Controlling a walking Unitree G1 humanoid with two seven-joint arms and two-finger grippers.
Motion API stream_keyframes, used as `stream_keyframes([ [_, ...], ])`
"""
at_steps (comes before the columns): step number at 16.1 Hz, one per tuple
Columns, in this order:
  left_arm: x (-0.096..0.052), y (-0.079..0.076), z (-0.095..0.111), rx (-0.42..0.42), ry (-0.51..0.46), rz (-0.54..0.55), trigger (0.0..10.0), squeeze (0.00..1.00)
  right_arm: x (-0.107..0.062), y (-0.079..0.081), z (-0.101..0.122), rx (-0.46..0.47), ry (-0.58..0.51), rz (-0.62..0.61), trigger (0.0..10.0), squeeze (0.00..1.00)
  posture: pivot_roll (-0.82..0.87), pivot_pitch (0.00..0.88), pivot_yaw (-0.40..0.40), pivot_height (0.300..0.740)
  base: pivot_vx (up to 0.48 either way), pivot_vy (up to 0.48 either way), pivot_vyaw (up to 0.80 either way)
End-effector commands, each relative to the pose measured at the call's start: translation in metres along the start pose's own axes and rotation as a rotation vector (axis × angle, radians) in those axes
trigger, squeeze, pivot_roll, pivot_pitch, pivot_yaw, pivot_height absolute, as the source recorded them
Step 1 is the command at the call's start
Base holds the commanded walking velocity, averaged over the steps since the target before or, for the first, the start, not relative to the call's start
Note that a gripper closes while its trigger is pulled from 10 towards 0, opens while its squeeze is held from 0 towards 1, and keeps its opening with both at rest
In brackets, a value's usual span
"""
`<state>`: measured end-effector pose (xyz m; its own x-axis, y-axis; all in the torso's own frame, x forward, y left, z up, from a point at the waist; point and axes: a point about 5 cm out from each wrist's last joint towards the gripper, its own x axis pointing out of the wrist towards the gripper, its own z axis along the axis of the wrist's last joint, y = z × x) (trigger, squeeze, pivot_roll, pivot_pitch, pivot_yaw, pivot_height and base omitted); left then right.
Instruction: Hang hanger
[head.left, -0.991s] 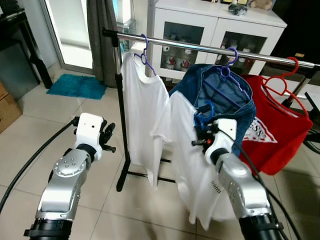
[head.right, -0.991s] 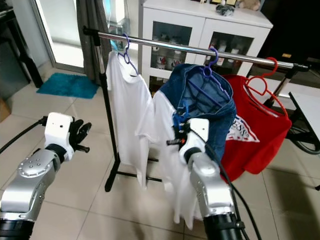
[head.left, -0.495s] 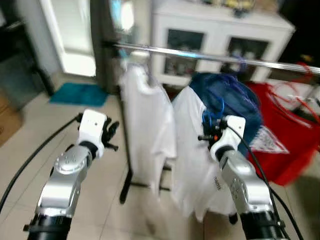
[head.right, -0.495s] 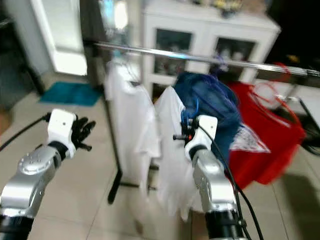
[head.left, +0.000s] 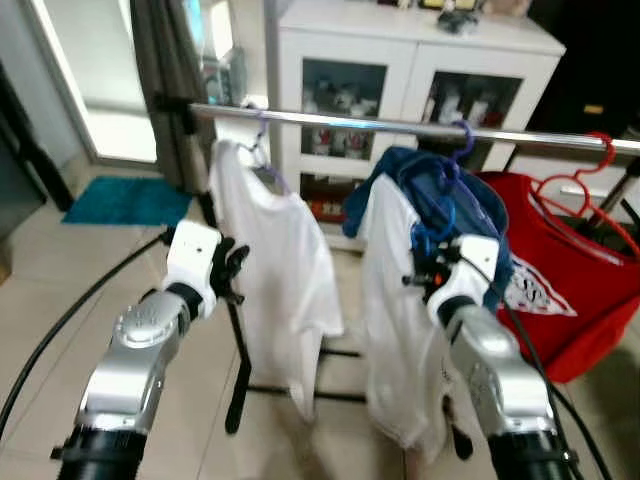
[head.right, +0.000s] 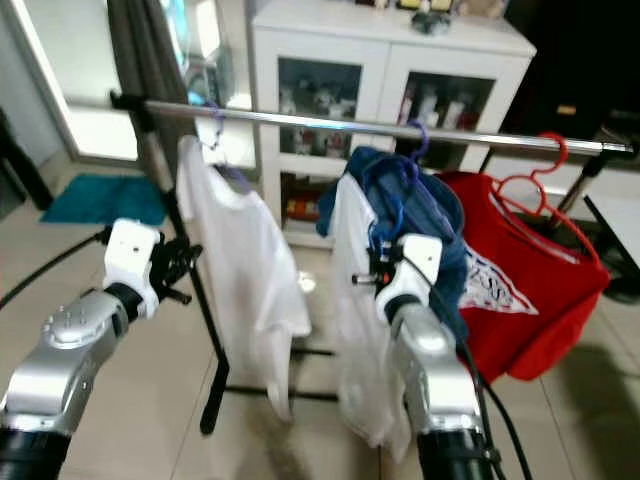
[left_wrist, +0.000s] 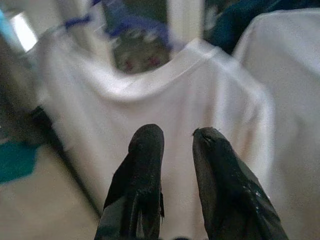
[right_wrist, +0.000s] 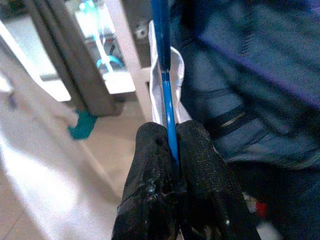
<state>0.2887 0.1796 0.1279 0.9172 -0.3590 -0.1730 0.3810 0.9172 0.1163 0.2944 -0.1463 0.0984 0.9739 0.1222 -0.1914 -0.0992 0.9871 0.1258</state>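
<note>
A polished metal rail (head.left: 400, 125) gleams above soft white cloth shirts (head.left: 285, 260) and dark denim (head.right: 430, 215). The blue hanger (right_wrist: 167, 95) looks like smooth plastic; floor tiles (head.left: 60, 290) shine glossy.

The two head cameras are looking forward and down at the same clothes rail (head.left: 400, 125) from slightly offset spots, while each wrist camera is peering closely along its own fingers (left_wrist: 145, 165) at the hanging shirts (left_wrist: 200, 100).
</note>
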Motion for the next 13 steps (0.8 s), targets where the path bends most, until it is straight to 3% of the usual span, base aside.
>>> stream_keyframes([
  [1,0.001,-0.006,0.004,-0.003,-0.039,-0.051,10.0,0.0,-0.003,-0.008,0.012,-0.013,-0.062,-0.025,10.0,0.0,-0.04,0.009,-0.018,0.74,0.0,0.0,0.0],
  [6,0.0,0.007,0.025,0.016,-0.103,-0.095,10.0,0.0,-0.003,-0.005,0.027,-0.054,-0.123,0.005,10.0,0.0,-0.03,0.012,-0.034,0.74,0.0,0.0,0.0],
  [8,-0.005,0.009,0.034,0.041,-0.101,-0.168,10.0,0.0,-0.001,0.014,0.04,-0.095,-0.154,0.125,10.0,0.0,-0.03,0.016,-0.038,0.74,0.0,0.0,0.0],
  [10,-0.004,0.009,0.037,0.049,-0.101,-0.173,10.0,0.0,0.001,0.023,0.044,-0.1,-0.157,0.177,10.0,0.0,-0.02,0.014,-0.032,0.74,0.0,0.0,0.0],
  [13,-0.003,0.005,0.049,0.083,-0.11,-0.22,10.0,0.0,0.027,0.049,0.056,-0.107,-0.093,0.26,10.0,0.0,-0.01,0.017,-0.03,0.74,0.0,0.0,0.0],
])
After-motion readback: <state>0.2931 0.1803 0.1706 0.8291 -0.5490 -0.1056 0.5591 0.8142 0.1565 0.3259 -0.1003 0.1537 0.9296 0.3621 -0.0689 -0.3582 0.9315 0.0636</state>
